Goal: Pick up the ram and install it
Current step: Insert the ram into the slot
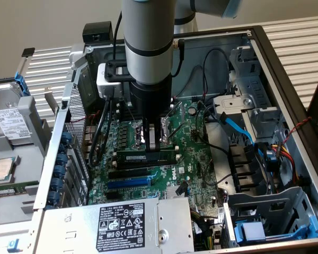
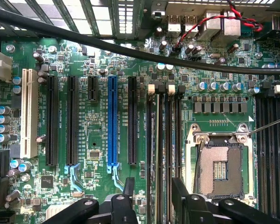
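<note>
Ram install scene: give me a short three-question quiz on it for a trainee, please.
1. True or false: the ram lies outside the computer case.
2. The gripper directly above the ram is: A open, B shut on the ram, C shut on a cable.
3. Fill in: the one coloured expansion slot is ___.
Key: 1 false, it stands on the motherboard; 2 A; 3 blue.

ram point(image 1: 147, 157) — green stick, white label | lying along black memory slot

Probably lab: opened computer case point(image 1: 286, 69)
</note>
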Robot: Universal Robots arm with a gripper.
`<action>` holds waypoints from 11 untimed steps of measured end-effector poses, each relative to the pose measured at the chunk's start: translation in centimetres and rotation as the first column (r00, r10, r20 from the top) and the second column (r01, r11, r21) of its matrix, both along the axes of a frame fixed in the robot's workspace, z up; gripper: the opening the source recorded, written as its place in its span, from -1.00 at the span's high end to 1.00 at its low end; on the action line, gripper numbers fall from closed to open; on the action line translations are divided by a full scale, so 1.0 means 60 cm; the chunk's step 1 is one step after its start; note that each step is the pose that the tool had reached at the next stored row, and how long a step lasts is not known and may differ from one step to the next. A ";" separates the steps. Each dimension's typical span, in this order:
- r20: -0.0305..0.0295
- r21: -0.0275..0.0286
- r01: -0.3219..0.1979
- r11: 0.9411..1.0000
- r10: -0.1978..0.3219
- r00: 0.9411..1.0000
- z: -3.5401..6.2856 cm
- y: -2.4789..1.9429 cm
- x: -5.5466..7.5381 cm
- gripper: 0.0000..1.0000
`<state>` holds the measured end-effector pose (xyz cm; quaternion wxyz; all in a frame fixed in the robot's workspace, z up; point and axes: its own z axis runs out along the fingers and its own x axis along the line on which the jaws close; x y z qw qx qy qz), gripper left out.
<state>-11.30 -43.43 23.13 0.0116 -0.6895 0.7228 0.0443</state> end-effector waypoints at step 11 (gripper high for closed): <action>0.000 0.000 0.000 1.000 0.000 1.000 0.000 0.0000 0.000 0.11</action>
